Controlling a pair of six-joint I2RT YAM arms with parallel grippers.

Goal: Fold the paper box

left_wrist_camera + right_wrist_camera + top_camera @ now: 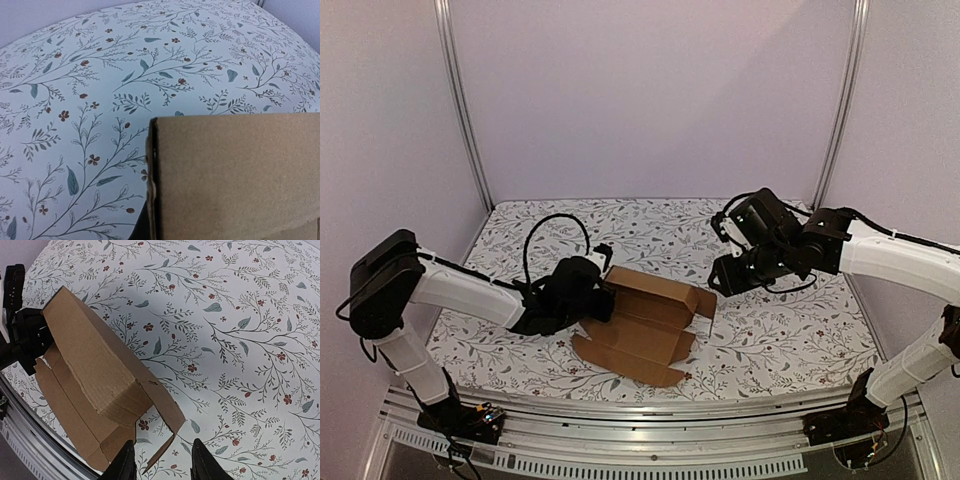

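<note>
The paper box [638, 328] is a plain brown die-cut sheet lying mid-table, partly folded, with one long panel raised. My left gripper [601, 291] holds the left end of that raised panel. In the left wrist view the cardboard [235, 175] fills the lower right, and only a dark sliver of finger [140, 229] shows beside its edge. My right gripper [719, 281] is open just off the box's right end. In the right wrist view its fingertips [129, 455] straddle a loose corner flap of the box [100, 370] without touching it.
The table is covered by a white floral cloth [780, 330]. An aluminium rail [650, 405] runs along the near edge. White walls and two metal posts [465, 110] close the back. The left gripper shows at the left edge of the right wrist view [22, 335].
</note>
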